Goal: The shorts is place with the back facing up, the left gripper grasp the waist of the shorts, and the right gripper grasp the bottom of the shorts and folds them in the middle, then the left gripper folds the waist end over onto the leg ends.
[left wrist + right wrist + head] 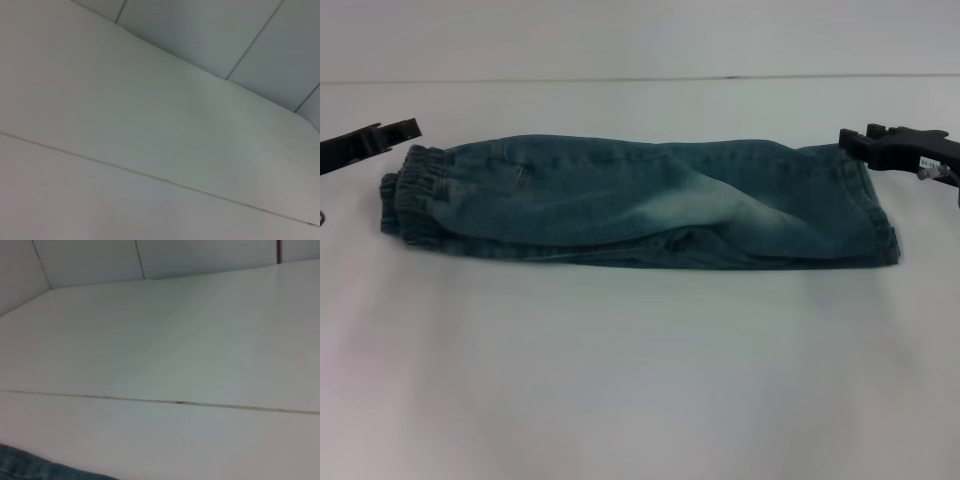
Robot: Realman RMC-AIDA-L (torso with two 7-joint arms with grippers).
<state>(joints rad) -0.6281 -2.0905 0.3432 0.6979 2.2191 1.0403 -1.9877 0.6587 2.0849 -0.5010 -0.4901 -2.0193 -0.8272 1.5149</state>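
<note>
Folded shorts (640, 205) between both half-cropped hands, grip unclear

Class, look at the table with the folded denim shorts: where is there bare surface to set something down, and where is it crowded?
The table is bare in front of the shorts, and in the strip behind them. It is crowded at both ends: the left gripper sits by the waistband, the right gripper by the leg ends.
</note>
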